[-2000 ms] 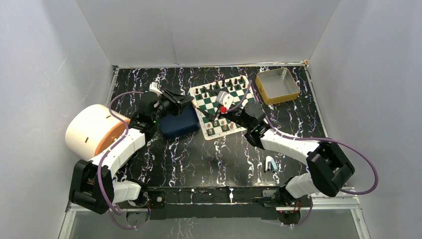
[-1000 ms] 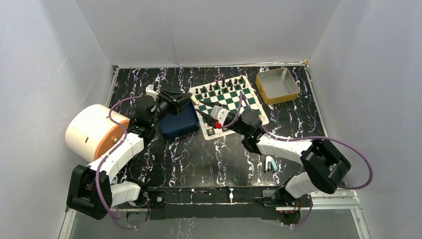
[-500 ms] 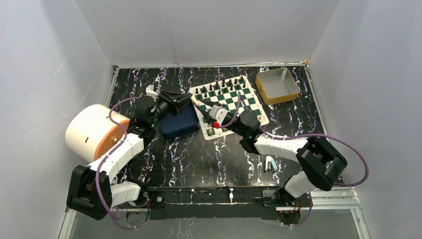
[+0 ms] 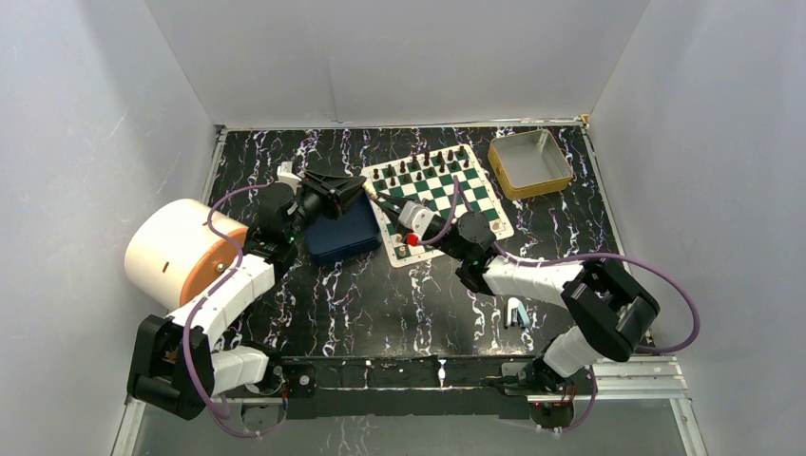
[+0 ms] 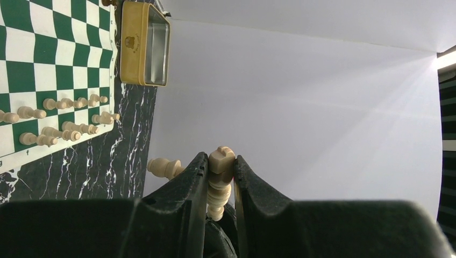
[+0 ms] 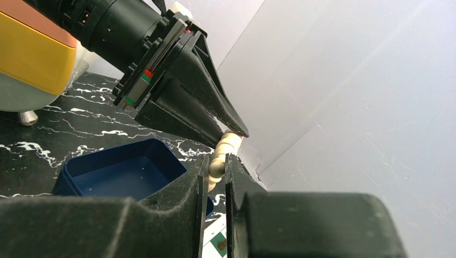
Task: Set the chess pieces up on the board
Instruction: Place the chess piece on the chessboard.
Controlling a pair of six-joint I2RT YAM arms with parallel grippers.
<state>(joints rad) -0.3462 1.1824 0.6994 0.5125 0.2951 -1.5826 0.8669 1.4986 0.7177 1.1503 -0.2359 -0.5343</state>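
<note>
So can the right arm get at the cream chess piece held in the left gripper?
Likely yes: the right gripper has its fingers either side of the cream chess piece; nothing blocks it.

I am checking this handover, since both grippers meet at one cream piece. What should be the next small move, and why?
Probably the right gripper should close firmly on the chess piece before the left gripper lets go. The left gripper pinches one end, and the right gripper's fingers flank it closely, but firm contact cannot be confirmed.
</note>
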